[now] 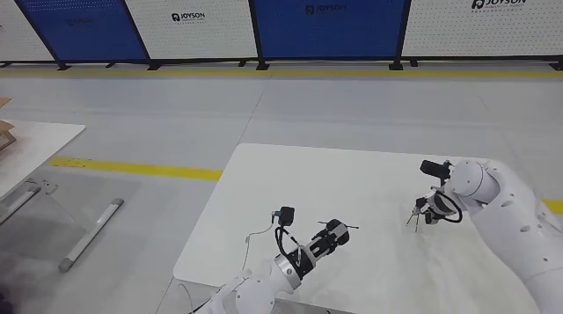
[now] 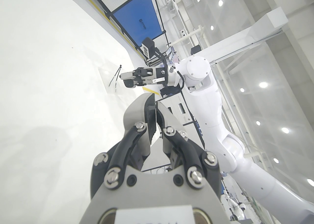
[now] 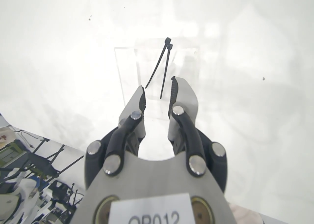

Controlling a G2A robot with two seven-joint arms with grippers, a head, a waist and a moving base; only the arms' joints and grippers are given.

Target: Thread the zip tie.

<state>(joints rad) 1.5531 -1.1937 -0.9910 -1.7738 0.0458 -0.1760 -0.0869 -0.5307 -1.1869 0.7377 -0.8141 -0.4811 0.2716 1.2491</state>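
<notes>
Left arm (image 1: 251, 295) and right arm (image 1: 506, 204): smooth, rounded white shells, with black cables (image 1: 453, 213) looped at the wrists. Left gripper (image 2: 155, 102) and right gripper (image 3: 158, 83): grey metal fingers (image 3: 189, 97) with black ribbed pads (image 3: 173, 90), and curved black links fixed by round silver screws (image 3: 196, 163). White label (image 3: 149, 207) on each base (print not recorded), flanked by brass-coloured discs (image 3: 106, 210).

Bare table (image 1: 378, 252) separates left tool (image 2: 155, 102) from right tool (image 3: 158, 82), whose parted fingers (image 3: 186, 92) face zip ties (image 3: 165, 72) on a clear plate (image 3: 127, 75).
</notes>
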